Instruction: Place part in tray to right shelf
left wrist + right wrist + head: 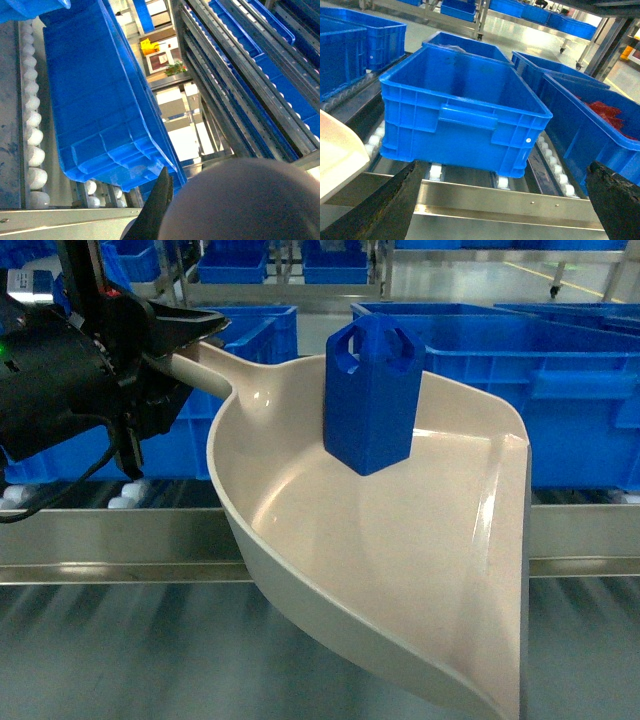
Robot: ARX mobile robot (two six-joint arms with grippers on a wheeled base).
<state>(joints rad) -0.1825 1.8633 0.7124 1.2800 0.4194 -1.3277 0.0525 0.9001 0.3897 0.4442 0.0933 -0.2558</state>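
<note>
Gripping the tray (400,570) handle at upper left, the left gripper (185,335) risks tipping out the upright part (370,395); right gripper (505,200) gapes wide, empty

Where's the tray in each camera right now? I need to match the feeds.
Head: the tray fills the centre, handle running up-left into the left gripper.
Left wrist: blurred grey-beige bulge at bottom right, likely the tray.
Right wrist: only a cream corner at the left edge.
Shared landmark: blue crate on rollers.
</note>
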